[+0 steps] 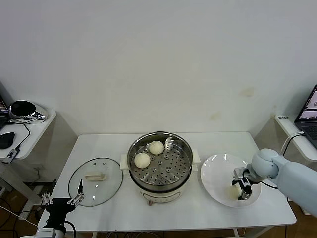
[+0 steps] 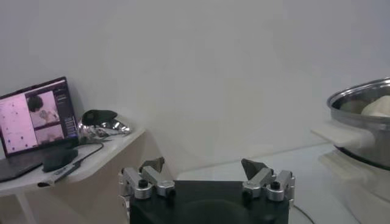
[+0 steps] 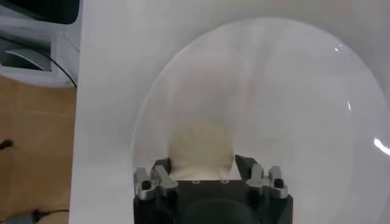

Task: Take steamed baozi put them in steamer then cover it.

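The right gripper point(image 1: 241, 189) reaches down over the white plate point(image 1: 218, 173), its fingers spread around one steamed baozi point(image 3: 201, 149) — not visibly squeezing it. Two more baozi point(image 1: 149, 153) sit inside the steamer point(image 1: 159, 161). The glass cover point(image 1: 95, 174) lies on the table beside it, near the parked left gripper point(image 1: 63, 199), whose fingers are spread.

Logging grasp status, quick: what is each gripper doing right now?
Left gripper: open, empty, parked beside the table.
Right gripper: open around a baozi on the plate, not closed.

Steamer point(image 1: 160, 166) uncovered, two baozi point(image 1: 149, 153) at its left rear, rest of tray free. Cover point(image 1: 95, 174) flat on tabletop point(image 1: 223, 141) left of steamer. Plate point(image 1: 216, 174) right.
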`<action>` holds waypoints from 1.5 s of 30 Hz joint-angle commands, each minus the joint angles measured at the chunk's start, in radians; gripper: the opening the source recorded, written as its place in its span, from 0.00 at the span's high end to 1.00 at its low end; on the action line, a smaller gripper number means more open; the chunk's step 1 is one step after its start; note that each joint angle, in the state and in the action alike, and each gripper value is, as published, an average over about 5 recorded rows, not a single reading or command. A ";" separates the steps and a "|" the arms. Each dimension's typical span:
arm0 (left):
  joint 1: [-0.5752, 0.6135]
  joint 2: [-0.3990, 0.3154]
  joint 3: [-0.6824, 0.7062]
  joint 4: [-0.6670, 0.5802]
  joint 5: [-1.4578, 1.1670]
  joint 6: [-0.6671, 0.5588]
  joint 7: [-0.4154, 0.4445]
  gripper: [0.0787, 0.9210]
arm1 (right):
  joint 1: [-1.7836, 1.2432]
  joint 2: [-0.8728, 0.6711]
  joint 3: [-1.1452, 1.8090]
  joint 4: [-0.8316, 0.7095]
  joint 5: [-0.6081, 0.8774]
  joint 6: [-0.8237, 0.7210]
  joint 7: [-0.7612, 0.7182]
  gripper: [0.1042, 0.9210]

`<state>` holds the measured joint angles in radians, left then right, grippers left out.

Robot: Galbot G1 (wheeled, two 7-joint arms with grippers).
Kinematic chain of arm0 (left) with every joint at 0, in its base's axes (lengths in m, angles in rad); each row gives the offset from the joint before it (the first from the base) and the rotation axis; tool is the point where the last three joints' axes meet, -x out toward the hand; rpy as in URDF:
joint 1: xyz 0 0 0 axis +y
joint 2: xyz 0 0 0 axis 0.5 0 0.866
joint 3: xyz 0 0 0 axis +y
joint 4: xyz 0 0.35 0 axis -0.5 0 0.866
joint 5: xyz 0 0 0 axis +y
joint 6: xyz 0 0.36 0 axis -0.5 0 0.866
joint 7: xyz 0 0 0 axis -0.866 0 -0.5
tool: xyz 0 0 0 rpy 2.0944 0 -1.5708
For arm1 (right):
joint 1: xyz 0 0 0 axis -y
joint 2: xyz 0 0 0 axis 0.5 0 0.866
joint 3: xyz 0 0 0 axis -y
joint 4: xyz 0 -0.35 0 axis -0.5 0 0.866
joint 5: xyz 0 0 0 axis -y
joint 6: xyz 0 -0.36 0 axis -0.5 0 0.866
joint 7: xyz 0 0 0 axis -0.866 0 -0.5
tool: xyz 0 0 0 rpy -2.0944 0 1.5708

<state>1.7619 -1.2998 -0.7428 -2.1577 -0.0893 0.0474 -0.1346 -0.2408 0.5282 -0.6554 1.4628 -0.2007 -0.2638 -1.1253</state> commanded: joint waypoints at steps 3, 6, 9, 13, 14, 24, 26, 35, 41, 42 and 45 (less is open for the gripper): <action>0.000 0.002 0.001 -0.001 -0.001 0.000 0.000 0.12 | 0.100 -0.031 -0.027 0.028 0.039 -0.004 -0.054 0.39; -0.001 0.004 0.002 -0.001 -0.002 0.000 0.000 0.12 | 0.209 -0.057 -0.078 0.046 0.077 -0.002 -0.089 0.39; -0.003 0.006 0.004 -0.003 -0.002 0.001 0.001 0.12 | 0.321 -0.073 -0.104 0.051 0.119 0.002 -0.122 0.39; -0.006 0.009 0.009 -0.008 -0.003 0.002 0.001 0.12 | 0.494 -0.057 -0.142 0.033 0.198 0.010 -0.136 0.38; -0.007 0.010 0.010 -0.009 -0.002 0.002 0.001 0.12 | 0.535 -0.046 -0.158 0.026 0.221 0.011 -0.128 0.38; -0.003 0.009 0.011 -0.012 -0.004 -0.001 0.000 0.12 | 0.859 0.189 -0.376 0.025 0.385 0.038 -0.043 0.38; -0.001 0.007 0.010 -0.012 -0.004 -0.003 -0.001 0.12 | 0.885 0.248 -0.407 0.026 0.418 0.061 -0.028 0.38; -0.002 -0.003 -0.006 -0.011 -0.009 -0.005 -0.002 0.12 | 0.883 0.472 -0.496 0.011 0.460 0.183 0.018 0.37; -0.003 -0.004 -0.027 -0.008 -0.022 -0.005 -0.003 0.12 | 0.836 0.605 -0.576 -0.019 0.385 0.322 0.036 0.37; -0.002 -0.006 -0.029 -0.009 -0.022 -0.005 -0.003 0.12 | 0.827 0.622 -0.587 -0.026 0.375 0.347 0.038 0.36; -0.002 -0.009 -0.032 -0.011 -0.023 -0.004 -0.003 0.12 | 0.804 0.658 -0.615 -0.036 0.347 0.408 0.036 0.36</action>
<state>1.7600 -1.3084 -0.7669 -2.1679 -0.1093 0.0422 -0.1378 0.5543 1.0149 -1.1682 1.4465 0.1717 -0.0105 -1.1098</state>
